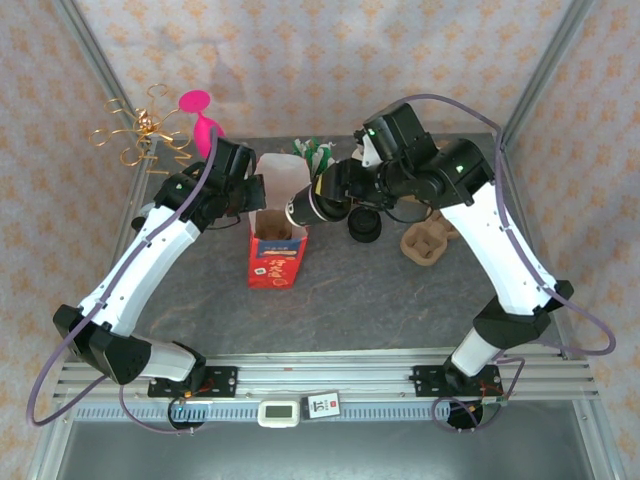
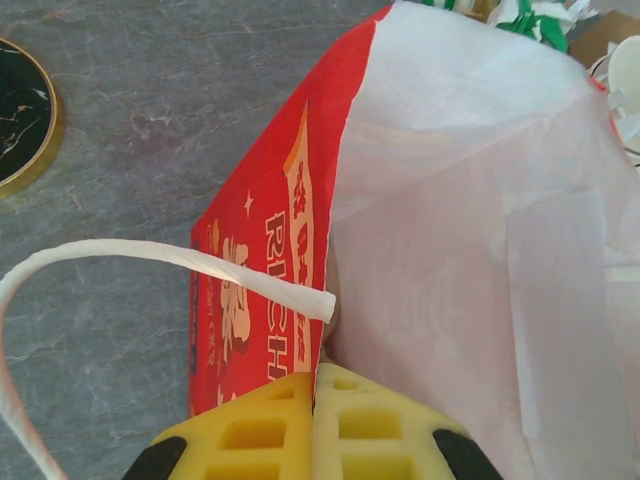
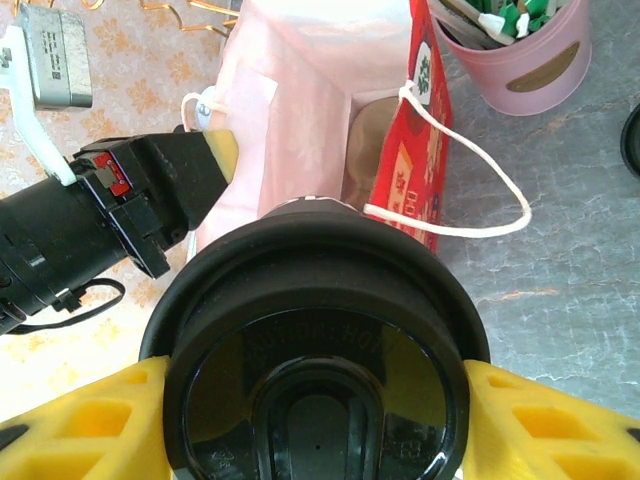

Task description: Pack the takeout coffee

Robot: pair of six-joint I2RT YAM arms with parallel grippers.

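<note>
Black-lidded coffee (image 3: 315,330) clamped in right pincer (image 3: 315,440), base pointing into bag (image 3: 290,110) mouth just beyond, upper centre of frame. Rim pinched tight in left pincer (image 2: 312,415).

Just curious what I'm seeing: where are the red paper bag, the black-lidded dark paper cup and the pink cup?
red paper bag (image 1: 275,262), top external view, printed front side.
black-lidded dark paper cup (image 3: 318,385), right wrist view, lid top.
pink cup (image 3: 500,85), right wrist view, outer wall.

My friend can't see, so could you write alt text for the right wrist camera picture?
A black-lidded takeout coffee, clamped in the right gripper, faces an open red bag. The left gripper pinches the bag's wall; a pink cup stands beyond.
</note>
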